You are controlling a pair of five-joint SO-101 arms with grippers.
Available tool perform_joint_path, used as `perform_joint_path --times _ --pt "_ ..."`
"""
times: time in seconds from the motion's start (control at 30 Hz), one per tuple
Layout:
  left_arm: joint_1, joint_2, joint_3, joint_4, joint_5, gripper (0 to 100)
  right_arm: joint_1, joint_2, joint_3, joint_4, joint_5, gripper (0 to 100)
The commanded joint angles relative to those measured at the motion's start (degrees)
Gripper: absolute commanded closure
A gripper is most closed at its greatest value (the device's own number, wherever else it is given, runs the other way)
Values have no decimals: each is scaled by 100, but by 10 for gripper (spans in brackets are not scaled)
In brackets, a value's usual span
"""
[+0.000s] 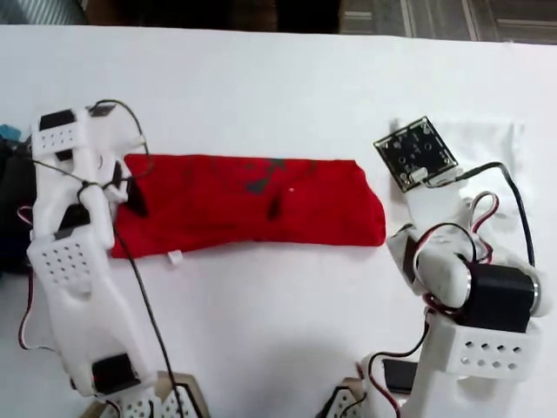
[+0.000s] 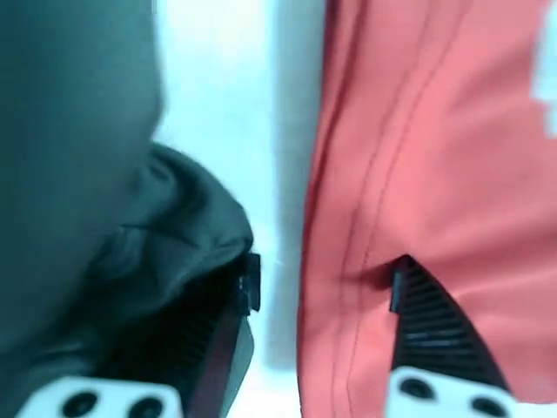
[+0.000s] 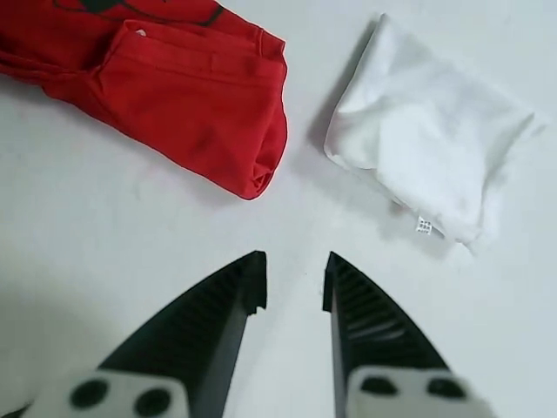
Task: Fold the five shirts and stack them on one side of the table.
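Right gripper [image 3: 294,283]: held narrowly parted over bare table [image 1: 261,87], nothing gripped
Left gripper [image 2: 325,280]: spread wide, nothing clamped, one finger seen over the red shirt's end
Red shirt [image 1: 252,205]: laid folded across table's middle
White shirt [image 3: 426,139]: bunched near right edge
Dark garment [image 2: 78,131]: piled at left edge

The red shirt [image 1: 248,205] is made of matt cloth, and stitched seams are seen along its edge. The white shirt [image 3: 431,131] is also of soft cloth, and it is creased. A smooth, matt white surface is seen on the table [image 1: 261,87]. The arm shells [image 1: 78,296] are formed of smooth white plastic. The right gripper [image 3: 293,270] is made of black plastic, ribbed on the inner side of its jaws.
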Motion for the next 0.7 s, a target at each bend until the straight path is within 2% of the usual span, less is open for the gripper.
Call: perform_joint_path --times 0.0,0.17,0.53,0.6,0.67 --pt "448 53 -198 369 44 744 66 -171 193 92 53 882" --pt "738 53 -330 536 44 741 154 -945 870 84 62 882" --pt "738 70 -312 501 26 749 154 -2396 2453 48 62 882" --pt "756 70 -312 510 -114 806 154 -2545 2505 48 62 882" --pt "765 70 -312 501 -211 932 171 -2695 2514 57 62 882"
